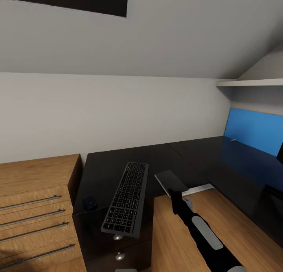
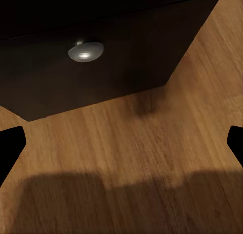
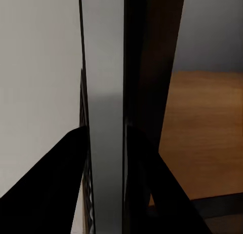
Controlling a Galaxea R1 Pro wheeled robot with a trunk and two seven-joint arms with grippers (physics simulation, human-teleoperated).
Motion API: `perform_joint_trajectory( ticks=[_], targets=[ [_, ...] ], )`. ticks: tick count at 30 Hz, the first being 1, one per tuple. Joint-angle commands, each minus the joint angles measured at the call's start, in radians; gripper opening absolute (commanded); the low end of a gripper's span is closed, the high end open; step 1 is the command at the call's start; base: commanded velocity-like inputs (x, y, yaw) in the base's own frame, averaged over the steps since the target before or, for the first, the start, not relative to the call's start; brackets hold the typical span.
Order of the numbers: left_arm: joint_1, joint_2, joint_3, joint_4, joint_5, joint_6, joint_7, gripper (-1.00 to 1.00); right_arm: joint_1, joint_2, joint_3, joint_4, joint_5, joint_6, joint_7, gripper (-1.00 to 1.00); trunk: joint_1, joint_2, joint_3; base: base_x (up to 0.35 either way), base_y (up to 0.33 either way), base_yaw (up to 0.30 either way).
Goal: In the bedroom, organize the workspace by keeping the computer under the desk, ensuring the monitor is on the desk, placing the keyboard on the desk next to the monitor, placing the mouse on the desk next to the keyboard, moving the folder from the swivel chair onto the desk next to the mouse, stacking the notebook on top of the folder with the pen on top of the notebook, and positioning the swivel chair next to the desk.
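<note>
Grey walls, wooden chest, wood floor

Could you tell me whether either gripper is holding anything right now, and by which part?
The right gripper is shut on the notebook, pinching its near edge; the book lies flat over the desk edge. The left gripper is open and empty.

Room in home, set up for computer work. Sloped ceiling like attic room. Big black desk in corner by plain grey wall. Keyboard and small black mouse on desk. Wooden chest of drawers beside desk. Wood floor. White shelf on wall.
</note>
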State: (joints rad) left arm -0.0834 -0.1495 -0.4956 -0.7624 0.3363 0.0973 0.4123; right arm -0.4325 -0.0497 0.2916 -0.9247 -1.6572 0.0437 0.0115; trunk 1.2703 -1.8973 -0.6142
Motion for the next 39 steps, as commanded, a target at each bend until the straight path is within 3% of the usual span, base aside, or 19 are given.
perform_joint_trajectory(
  ticks=[1,11,12,39],
  targets=[
    [-0.001,0.001,-0.004,-0.002,0.006,0.004,0.008,1.00,0.000,-0.001,0.006,0.021,-0.011,0.000,-0.001,-1.00,0.000,0.000,-0.001,0.000,0.000,0.000],
    [-0.001,0.001,-0.004,-0.002,0.006,0.004,0.008,1.00,0.000,-0.001,0.005,0.020,-0.010,0.001,-0.002,-1.00,0.000,0.000,-0.001,0.000,0.000,0.000],
    [-0.001,0.001,-0.004,-0.002,0.006,0.004,0.008,1.00,0.000,-0.001,0.005,0.020,-0.010,0.001,-0.002,1.00,0.000,0.000,-0.001,0.000,0.000,0.000],
    [-0.001,0.001,-0.004,-0.002,0.006,0.004,0.008,1.00,0.000,-0.001,0.006,0.020,-0.007,0.001,-0.001,1.00,0.000,0.000,-0.001,0.000,0.000,0.000]
  ],
)
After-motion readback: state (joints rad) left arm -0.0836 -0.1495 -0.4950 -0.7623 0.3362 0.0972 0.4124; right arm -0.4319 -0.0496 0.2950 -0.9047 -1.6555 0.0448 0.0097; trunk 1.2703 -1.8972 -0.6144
